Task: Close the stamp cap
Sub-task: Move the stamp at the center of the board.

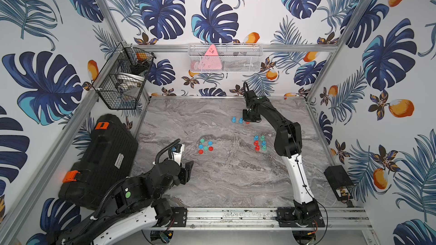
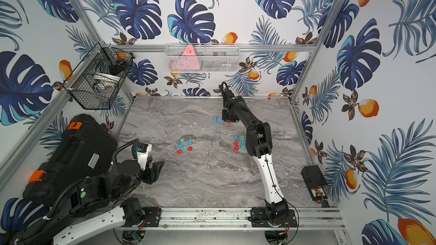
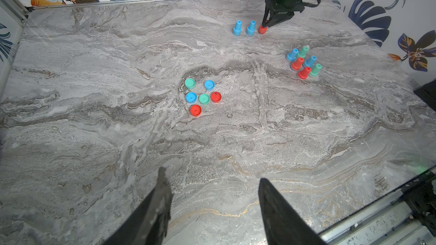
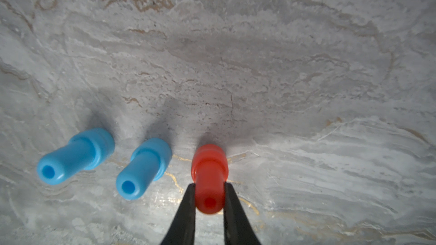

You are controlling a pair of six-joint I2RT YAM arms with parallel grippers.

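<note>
Grey marble-pattern counter (image 1: 224,180). Black ribbed plastic case (image 1: 101,159) at its left; white label too small to read. Left tool (image 3: 212,175): jaws apart, empty. Right tool (image 4: 210,184): clamped on upright red plastic stamp (image 4: 209,161), far side, just beside two blue plastic stamps (image 4: 144,168). Six loose round caps (image 3: 195,110), centre.

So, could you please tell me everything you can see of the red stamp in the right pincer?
The red stamp looks like smooth plastic: a narrow stem with a small hole in its top, flaring to a wider, stepped base. It stands upright, seemingly on the marble table, at the end of a row beside two blue stamps, apart from them. The right pincer is shut on its stem, one finger on each side.
</note>
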